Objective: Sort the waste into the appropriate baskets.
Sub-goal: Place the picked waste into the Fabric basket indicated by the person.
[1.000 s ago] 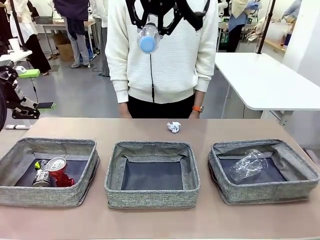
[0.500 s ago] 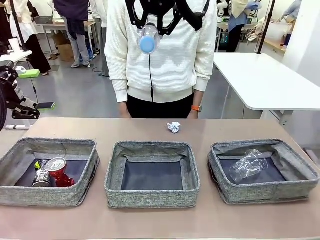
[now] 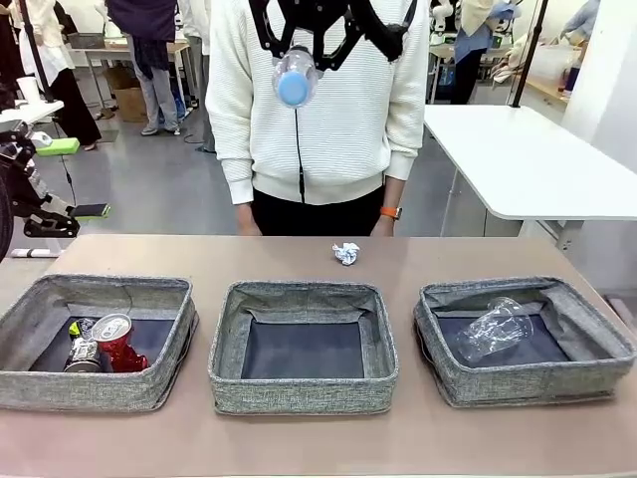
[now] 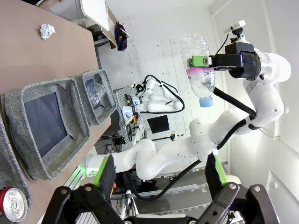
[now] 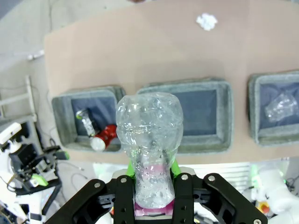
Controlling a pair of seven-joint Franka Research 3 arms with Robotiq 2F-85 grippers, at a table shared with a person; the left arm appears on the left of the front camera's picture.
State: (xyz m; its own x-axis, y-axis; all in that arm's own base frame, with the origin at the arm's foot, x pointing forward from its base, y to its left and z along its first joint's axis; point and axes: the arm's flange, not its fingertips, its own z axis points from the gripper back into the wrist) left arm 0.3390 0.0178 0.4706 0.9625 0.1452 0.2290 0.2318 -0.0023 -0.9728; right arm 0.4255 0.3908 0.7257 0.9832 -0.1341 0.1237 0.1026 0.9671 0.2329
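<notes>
Right wrist view, right fingers (image 5: 150,179) pinching clear bottle (image 5: 149,140), left fingers (image 4: 161,175) spread wide, holding nothing

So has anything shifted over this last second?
Barely. The right gripper stays shut on the bottle, cap down high over the table; it held still. The person leaned a touch left. Paper ball, cans and cup stayed put.

A grey floor (image 3: 159,179) stretched away beyond the brown table (image 3: 299,438). A white table (image 3: 528,159) stood at the right by a white wall (image 3: 607,90), and people stood among further tables (image 3: 109,48) at the back.
</notes>
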